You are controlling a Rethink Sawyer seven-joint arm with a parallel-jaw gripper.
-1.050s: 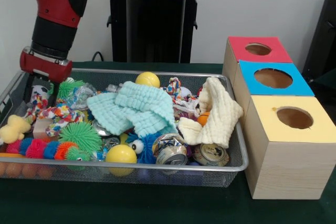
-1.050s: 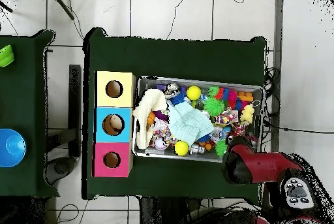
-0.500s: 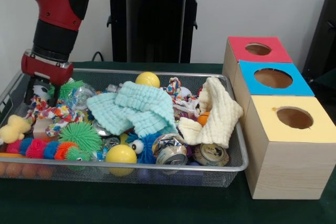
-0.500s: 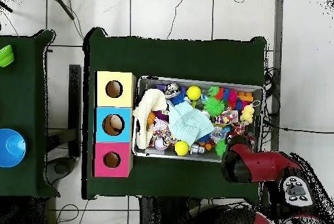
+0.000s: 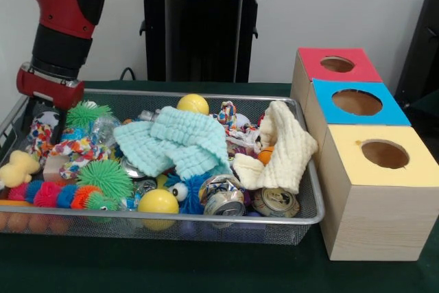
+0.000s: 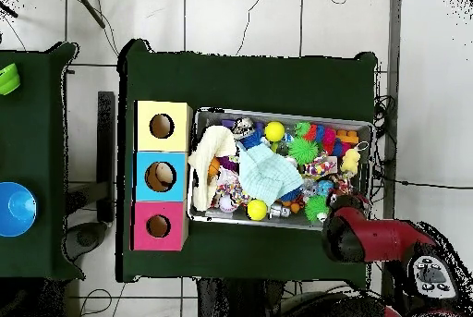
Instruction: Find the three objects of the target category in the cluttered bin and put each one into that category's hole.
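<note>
A wire mesh bin [image 5: 206,219] holds a jumble of toys, cloths and cans. Two yellow balls [image 5: 193,103] [image 5: 158,202] lie at its far rim and near its front. Two crushed cans [image 5: 223,197] [image 5: 276,202] sit at the front. My gripper [image 5: 42,116] hangs low over the bin's far left corner, just above a knotted rope toy [image 5: 72,147] and beside a green spiky ball [image 5: 88,113]. Something white shows at the gripper, and I cannot tell whether it is held. In the overhead view the red arm [image 6: 356,239] hides the gripper.
Three wooden boxes with round holes stand to the bin's right: red-topped [image 5: 336,64], blue-topped [image 5: 357,102], yellow-topped [image 5: 384,154]. A teal cloth [image 5: 182,138] covers the middle and a cream cloth [image 5: 281,149] the right end. A yellow duck [image 5: 17,168] and a bright caterpillar [image 5: 55,193] lie front left.
The arm has shifted a little to the left in the front view, toward the bin's left wall, staying low. The objects in the bin have not moved.
</note>
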